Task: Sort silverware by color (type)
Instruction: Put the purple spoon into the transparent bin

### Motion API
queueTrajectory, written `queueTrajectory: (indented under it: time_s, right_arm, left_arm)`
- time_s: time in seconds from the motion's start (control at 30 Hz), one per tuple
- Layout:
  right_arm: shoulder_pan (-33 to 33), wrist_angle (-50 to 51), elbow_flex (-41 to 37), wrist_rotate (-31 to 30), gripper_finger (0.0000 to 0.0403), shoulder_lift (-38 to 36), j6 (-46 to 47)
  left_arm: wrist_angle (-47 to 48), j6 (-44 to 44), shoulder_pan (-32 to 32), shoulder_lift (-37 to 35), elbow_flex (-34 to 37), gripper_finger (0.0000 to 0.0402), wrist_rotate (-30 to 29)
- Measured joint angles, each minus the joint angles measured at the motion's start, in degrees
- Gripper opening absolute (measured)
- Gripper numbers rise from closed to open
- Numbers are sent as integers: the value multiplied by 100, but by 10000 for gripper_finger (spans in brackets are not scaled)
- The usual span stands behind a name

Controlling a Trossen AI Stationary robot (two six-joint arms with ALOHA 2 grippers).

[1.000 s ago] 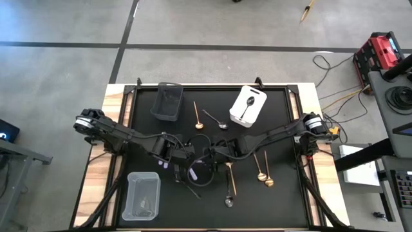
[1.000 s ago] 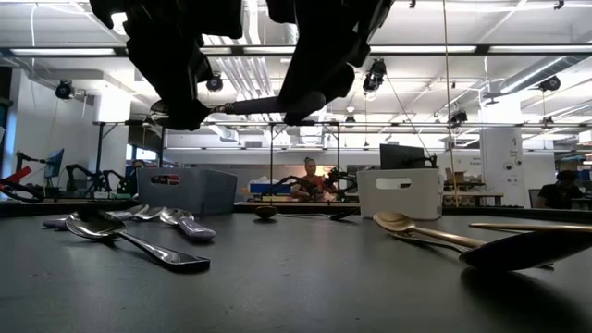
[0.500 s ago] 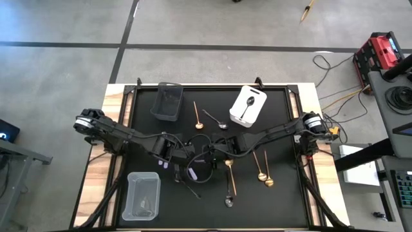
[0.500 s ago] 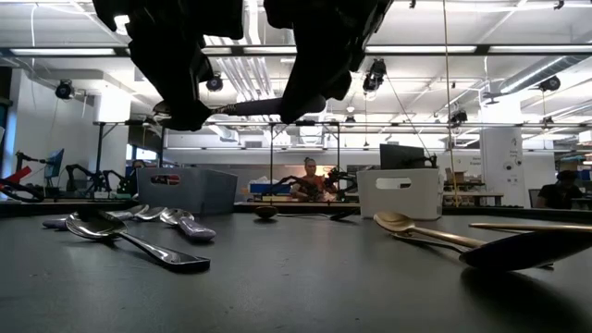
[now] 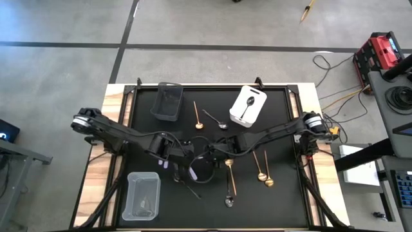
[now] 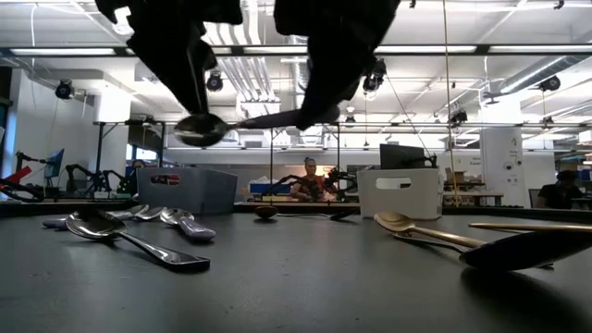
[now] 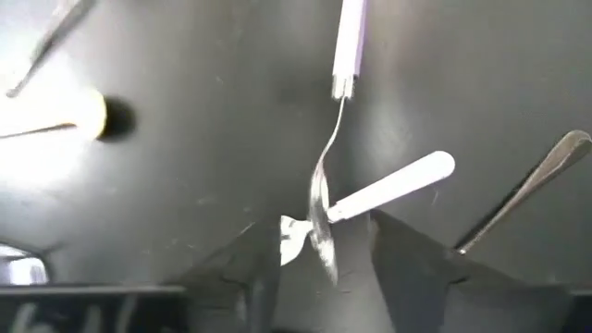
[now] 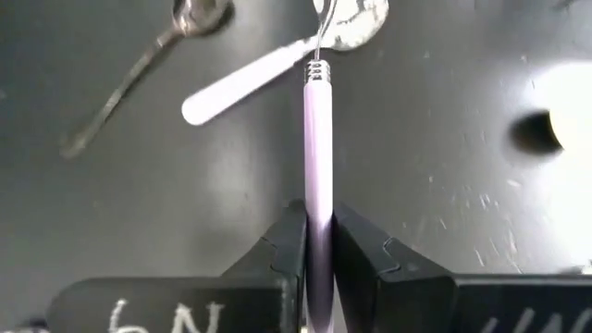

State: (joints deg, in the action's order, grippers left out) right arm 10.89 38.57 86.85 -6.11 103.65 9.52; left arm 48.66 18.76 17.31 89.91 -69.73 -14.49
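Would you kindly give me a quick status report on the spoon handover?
Right gripper shut on lilac-handled spoon, held above the mat. Left gripper open around its bowl. More spoons lie below; nothing blocking.

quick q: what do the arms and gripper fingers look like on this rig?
Two dark, near-black jointed arms, left arm and right arm, each with a rounded silver-capped joint at its outer end. Left gripper and right gripper have dark angular two-finger jaws; white handwritten markings show on both wrist housings.

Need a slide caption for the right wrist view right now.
Right claw shut on the lilac-handled spoon, held above a white-handled spoon lying on the dark table.
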Motion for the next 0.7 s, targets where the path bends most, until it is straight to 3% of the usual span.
queueTrajectory:
  time_s: [0.13, 0.33, 0.5, 0.7]
  right_arm:
    - [8, 303, -51, -242, 25, -193, -11]
    - [43, -222, -743, -638, 24, -873, 104]
    - [131, -1967, -1871, -971, 24, -1591, -15]
    - [151, -4957, -3238, -1067, 24, -2213, -523]
  left_arm:
    - [-13, -14, 80, -370, 0, 184, -494]
    - [-325, -31, 509, -1034, 58, 186, -1563]
    - [-1084, -254, 905, -1531, 333, 177, -2047]
    - [-2781, -916, 1040, -2005, 1115, 170, -2086]
